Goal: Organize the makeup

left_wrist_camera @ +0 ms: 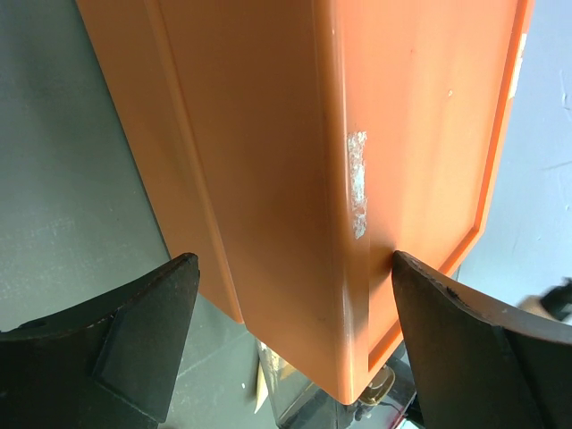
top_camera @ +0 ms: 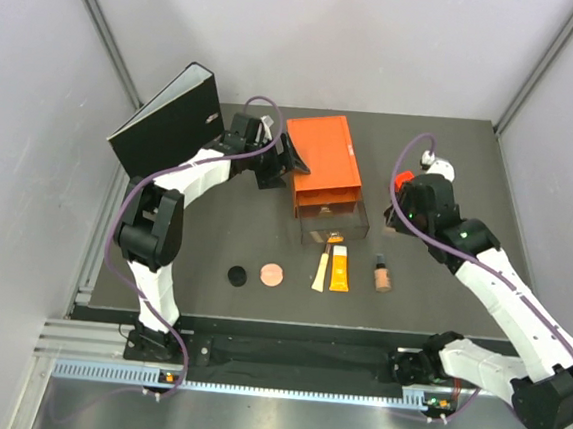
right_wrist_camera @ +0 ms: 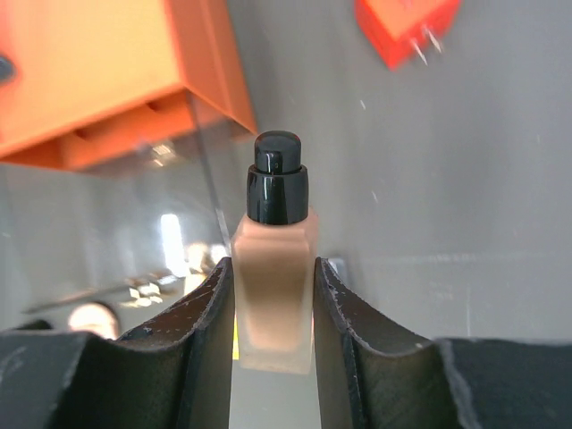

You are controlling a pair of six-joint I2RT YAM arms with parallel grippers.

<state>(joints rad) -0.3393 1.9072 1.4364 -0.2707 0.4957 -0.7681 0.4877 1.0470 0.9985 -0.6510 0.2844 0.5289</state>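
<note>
Right pincer (right_wrist_camera: 273, 271): closed part-way on a bottle (right_wrist_camera: 273, 313), one finger (right_wrist_camera: 197, 340) pressed flat on each side of its tan body. It hangs just right of the drawer (top_camera: 332, 222).
Bottle: tan with a black cap (right_wrist_camera: 278, 174). The cap points away from the pincer and the body is sunk between the fingers. Its base is clear of the table (top_camera: 208, 308).
Left pincer (left_wrist_camera: 293, 261): spread wide, its fingers (left_wrist_camera: 134, 340) set either side of the box's (left_wrist_camera: 268, 161) upper left edge. I cannot tell whether a pad touches the orange wall.
Box: orange, in the middle of the table's far half, with a scuffed white patch on its corner.
Drawer: clear, pulled out from the box's near end. Small things lie in it, too small to name.
Row along the near part of the table, left to right:
- black disc (top_camera: 237, 273)
- copper disc (top_camera: 272, 274), just beside the black one
- beige tube (top_camera: 319, 275), slanted
- orange tube (top_camera: 340, 269), touching or almost touching the beige one
- second bottle (top_camera: 383, 274), lying a little apart with its cap toward the far side
Red cube (right_wrist_camera: 407, 27): on the table beyond the held bottle, right of the box and apart from both.
Binder (top_camera: 169, 119): black, standing at the far left corner, behind the left arm (top_camera: 155, 223).
</note>
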